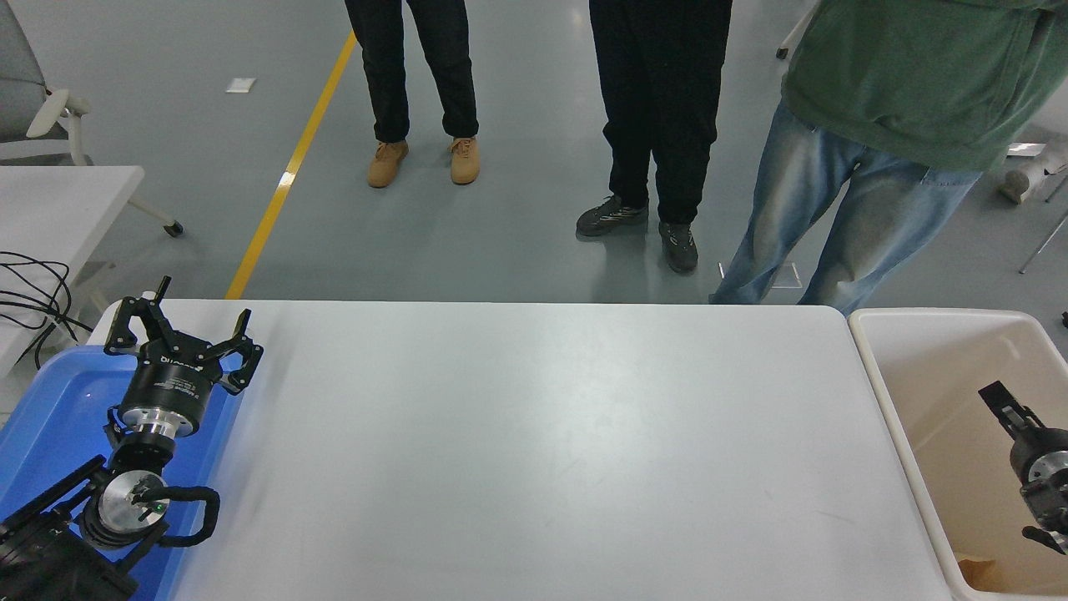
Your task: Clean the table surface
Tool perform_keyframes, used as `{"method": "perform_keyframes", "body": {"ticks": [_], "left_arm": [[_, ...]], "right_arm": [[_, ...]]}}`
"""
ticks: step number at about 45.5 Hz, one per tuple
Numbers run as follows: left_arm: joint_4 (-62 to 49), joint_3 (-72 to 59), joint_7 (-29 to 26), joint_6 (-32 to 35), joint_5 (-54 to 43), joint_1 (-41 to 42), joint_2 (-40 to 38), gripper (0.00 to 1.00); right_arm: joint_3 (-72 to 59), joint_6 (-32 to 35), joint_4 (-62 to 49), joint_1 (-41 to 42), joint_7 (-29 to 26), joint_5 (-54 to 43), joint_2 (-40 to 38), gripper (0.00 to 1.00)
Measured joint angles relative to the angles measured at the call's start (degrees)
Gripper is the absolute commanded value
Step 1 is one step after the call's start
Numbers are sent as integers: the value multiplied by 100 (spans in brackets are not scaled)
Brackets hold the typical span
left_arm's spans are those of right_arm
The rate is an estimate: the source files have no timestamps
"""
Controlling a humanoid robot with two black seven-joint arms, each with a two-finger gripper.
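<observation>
**White tabletop, two arms, three bystanders**

Blue tray (pixel 50 401), one, at far left; left gripper (pixel 179 325) parked over it, jaws spread, holding nothing. Table surface (pixel 534 451) spans the middle. Three people (pixel 659 100) stand beyond its far edge. One beige bin (pixel 909 351) at right; right gripper (pixel 997 396) hangs inside it, jaw state unreadable.

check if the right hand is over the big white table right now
No, the right hand hangs over the beige bin beside the table surface, past its right edge.
</observation>
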Motion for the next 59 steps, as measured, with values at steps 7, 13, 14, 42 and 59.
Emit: {"method": "perform_keyframes", "body": {"ticks": [7,13,14,42,59], "left_arm": [[0,0,0,0,0,0,0,99],[0,0,0,0,0,0,0,99],[0,0,0,0,0,0,0,99],[1,0,0,0,0,0,0,99],[1,0,0,0,-1,0,1,99]], "right_arm": [[6,-11,-33,62,-4,69,-24,98],[68,-13,-48,170,-4,178,-32,98],[85,-11,-49,183,4,229,-35,98],[966,1620,39,987,-426,3215,-897,99],[3208,2473,1469,828,-588,3553,-1261,99]]}}
